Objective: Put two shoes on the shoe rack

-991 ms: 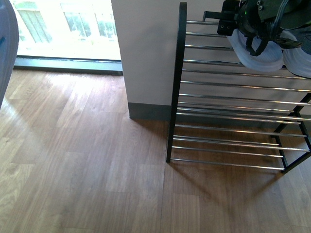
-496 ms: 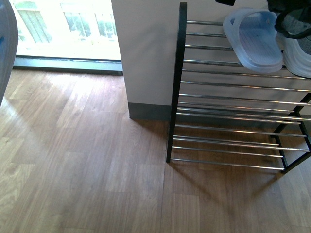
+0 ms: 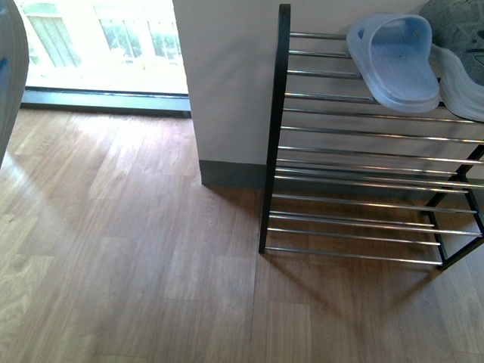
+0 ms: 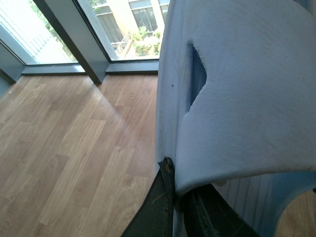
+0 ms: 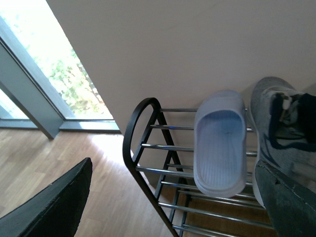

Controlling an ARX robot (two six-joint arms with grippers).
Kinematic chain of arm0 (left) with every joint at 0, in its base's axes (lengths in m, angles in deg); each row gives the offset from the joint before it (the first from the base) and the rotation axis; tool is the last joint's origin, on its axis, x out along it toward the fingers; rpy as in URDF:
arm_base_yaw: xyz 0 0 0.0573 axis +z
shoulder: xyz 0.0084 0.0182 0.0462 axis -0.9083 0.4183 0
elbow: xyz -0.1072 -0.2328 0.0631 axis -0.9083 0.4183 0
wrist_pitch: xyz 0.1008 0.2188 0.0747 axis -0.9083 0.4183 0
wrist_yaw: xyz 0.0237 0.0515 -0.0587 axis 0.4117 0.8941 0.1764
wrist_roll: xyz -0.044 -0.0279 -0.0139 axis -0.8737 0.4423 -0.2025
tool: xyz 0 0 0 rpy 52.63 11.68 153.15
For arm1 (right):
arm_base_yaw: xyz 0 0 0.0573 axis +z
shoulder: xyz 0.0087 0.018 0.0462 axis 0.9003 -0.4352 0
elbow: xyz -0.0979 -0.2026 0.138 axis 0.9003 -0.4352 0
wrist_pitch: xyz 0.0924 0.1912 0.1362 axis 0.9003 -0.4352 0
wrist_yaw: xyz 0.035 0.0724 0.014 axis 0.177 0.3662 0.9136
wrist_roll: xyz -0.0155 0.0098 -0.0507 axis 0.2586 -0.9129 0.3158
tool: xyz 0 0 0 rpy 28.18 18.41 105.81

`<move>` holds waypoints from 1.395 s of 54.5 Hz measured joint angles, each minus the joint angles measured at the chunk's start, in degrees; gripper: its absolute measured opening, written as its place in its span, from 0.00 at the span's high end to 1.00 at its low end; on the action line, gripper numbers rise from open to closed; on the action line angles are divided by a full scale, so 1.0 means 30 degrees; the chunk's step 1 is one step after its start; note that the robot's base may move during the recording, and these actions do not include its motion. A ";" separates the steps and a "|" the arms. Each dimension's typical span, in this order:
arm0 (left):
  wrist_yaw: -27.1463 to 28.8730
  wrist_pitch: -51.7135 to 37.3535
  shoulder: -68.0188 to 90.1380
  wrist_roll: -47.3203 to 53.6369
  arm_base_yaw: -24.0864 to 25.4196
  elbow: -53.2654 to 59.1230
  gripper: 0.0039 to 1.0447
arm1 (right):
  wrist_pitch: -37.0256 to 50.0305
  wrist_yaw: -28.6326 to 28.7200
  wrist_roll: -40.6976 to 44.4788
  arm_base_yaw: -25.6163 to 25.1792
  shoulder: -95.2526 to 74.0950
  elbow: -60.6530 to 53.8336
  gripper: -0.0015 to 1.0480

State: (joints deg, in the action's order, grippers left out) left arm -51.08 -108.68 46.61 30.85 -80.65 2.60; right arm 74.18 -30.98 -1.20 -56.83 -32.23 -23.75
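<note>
The grey sneaker (image 3: 457,45) is cut off by the front view's right edge.

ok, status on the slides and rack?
Right gripper open, clear of rack. One slide on top shelf beside sneaker. Left gripper shut on second slide. Nothing blocking.

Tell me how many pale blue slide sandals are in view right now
2. One sandal lies on the top tier of the shoe rack, beside a grey sneaker. The other sandal is pinched between the left gripper's fingers, off the rack. More may sit outside the frames.
</note>
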 joint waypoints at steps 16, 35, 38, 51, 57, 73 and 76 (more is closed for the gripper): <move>0.0000 0.0000 0.0000 0.0000 0.0000 0.0000 0.98 | 0.0379 -0.0022 0.0750 -0.1559 0.2958 -0.2208 0.13; 0.0007 0.0000 0.0000 0.0000 0.0000 0.0000 0.98 | 0.1406 -0.2696 0.4248 -0.2433 0.6142 -0.5770 0.73; 0.0022 0.0000 0.0000 -0.0007 0.0000 0.0000 0.98 | 0.1246 -0.2696 0.4342 -0.2433 0.6637 -0.6062 0.81; 0.0000 0.0000 0.0000 0.0000 0.0000 0.0000 0.98 | -0.0182 -0.2696 0.4503 -0.2433 0.9355 -0.7424 0.98; 0.0000 0.0000 0.0000 0.0000 0.0000 0.0000 0.98 | -0.0823 -0.2710 0.4503 -0.2433 1.0316 -0.7715 0.98; 0.0000 0.0000 0.0000 -0.0007 0.0000 0.0000 0.98 | -0.2076 -0.2703 0.4510 -0.2433 1.2808 -0.8524 0.98; 0.0000 0.0000 0.0000 0.0000 0.0000 0.0000 0.98 | -0.2601 -0.2688 0.4517 -0.2433 1.3398 -0.8524 0.98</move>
State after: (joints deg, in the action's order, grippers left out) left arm -51.08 -108.68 46.61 30.85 -80.65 2.60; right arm 66.37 -39.05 12.35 -64.13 7.96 -49.32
